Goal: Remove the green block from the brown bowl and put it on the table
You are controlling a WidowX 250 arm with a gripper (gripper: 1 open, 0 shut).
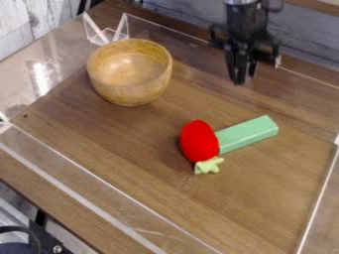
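Light-green block [248, 133], red toy [199, 140] (green stem), light-brown bowl [130, 70], wood-grain table [119, 149]

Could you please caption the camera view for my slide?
Green block lies on table beside red toy; shut gripper hangs above.

The table [119, 149] has its widest bare stretch from the centre out toward 7 and 8 o'clock, with nothing standing on it. The bowl [130, 71] blocks the 10 o'clock area, close to the clear border [79, 203] that rises around every edge and bars a low sideways entry. Just right of centre, toward 4 o'clock, the red toy [200, 141] and the block [248, 133] lie touching, so no gap runs between them. The gripper [243, 74], fingers together and pointing down, hangs at 1 o'clock. A bare lane runs between bowl and gripper; another lies between gripper and block.
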